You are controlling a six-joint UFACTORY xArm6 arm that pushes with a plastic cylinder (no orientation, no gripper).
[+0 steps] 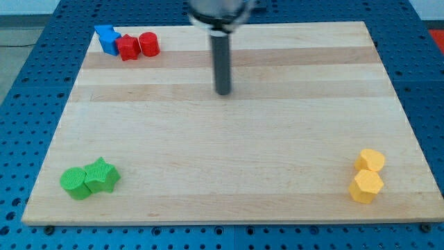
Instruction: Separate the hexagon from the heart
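A yellow hexagon block (365, 186) lies near the view's bottom right corner of the wooden board (229, 153). A yellow heart block (370, 160) lies just above it, touching it. My tip (223, 92) is at the end of the dark rod, in the upper middle of the board. It is far to the left of and above both yellow blocks.
A blue block (107, 38), a red star block (127, 48) and a red round block (149, 44) cluster at the top left. A green round block (74, 182) and a green star block (102, 175) touch at the bottom left.
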